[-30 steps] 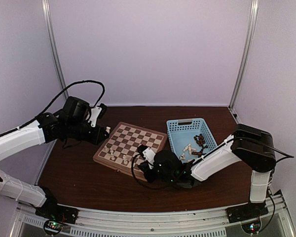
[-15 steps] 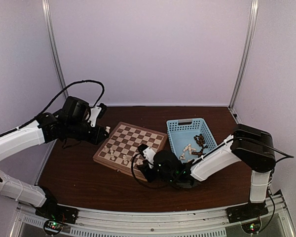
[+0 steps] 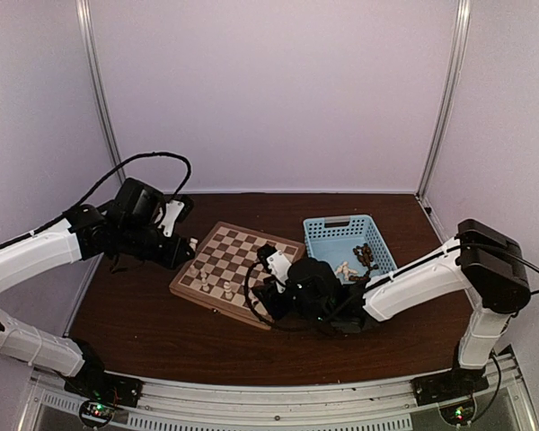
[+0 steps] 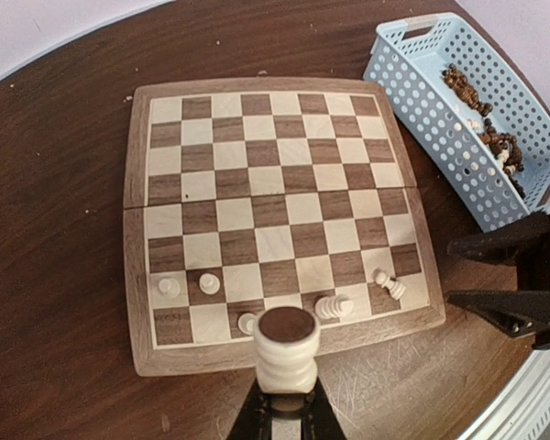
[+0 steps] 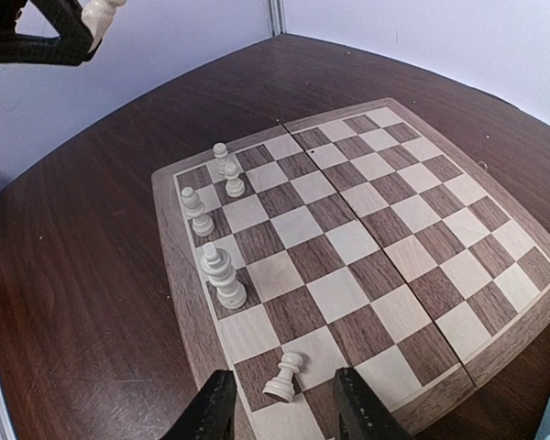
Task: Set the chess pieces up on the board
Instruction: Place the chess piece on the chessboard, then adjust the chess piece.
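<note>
1. Left end effector (image 4: pixel 284 403) is clamped tight on a cream piece (image 4: pixel 286 353). It holds the piece base up over the rim of the board (image 4: pixel 136 275), on the edge where the cream side is gathering. We judge the piece must be turned over before it can stand on a back-row square.
2. Our right end effector (image 5: pixel 289 403) has its jaws partly apart and grips nothing. A tipped pawn (image 5: pixel 284 376) leans on the square just ahead of them, near the board corner closest to that arm.
3. A few standing pieces (image 5: pixel 222 275) occupy the two rows along that same edge. The squares beyond them are bare.
4. On the bench (image 4: pixel 55 229), the blue basket (image 4: pixel 422 110) sits just beside the board's right side. It holds the loose pieces (image 4: pixel 481 119), dark and cream mixed, within the right arm's reach.
5. We think the pawn needs righting next.
6. Both arms work the same board edge from opposite ends, well apart for now.
7. The tall standing piece beside the pawn leaves the right jaws little room, so a careless sweep could topple it.
</note>
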`<action>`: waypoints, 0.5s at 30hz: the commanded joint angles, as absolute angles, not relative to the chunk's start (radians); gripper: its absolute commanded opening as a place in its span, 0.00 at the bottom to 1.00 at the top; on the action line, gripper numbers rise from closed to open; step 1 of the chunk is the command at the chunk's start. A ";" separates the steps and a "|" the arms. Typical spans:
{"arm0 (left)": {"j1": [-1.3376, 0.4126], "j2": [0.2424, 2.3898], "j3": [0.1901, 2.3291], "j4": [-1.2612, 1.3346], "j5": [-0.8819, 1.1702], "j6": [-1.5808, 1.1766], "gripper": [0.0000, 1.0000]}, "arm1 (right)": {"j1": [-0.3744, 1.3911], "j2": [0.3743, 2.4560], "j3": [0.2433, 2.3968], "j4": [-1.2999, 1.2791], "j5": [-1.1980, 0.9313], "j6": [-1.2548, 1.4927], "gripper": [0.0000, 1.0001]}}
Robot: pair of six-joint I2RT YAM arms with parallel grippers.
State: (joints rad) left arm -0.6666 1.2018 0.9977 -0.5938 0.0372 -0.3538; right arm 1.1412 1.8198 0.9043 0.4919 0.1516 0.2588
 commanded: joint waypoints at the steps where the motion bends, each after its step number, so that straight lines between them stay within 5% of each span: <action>1: -0.660 1.212 1.030 -0.666 0.074 -0.356 0.00 | 1.137 1.779 0.939 0.378 0.171 0.248 0.38; 8: -0.660 1.262 1.074 -0.703 0.155 -0.290 0.00 | 1.096 1.727 1.016 0.179 0.180 0.293 0.34; 15: -0.666 1.454 1.304 -0.863 0.388 -0.135 0.00 | 1.037 1.641 1.019 0.168 -0.038 0.256 0.35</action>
State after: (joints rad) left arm -0.6662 1.3579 1.1629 -0.7799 0.2169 -0.2554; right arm 1.0626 1.6951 0.9920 0.2024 0.1062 0.2775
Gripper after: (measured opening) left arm 0.075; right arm 0.350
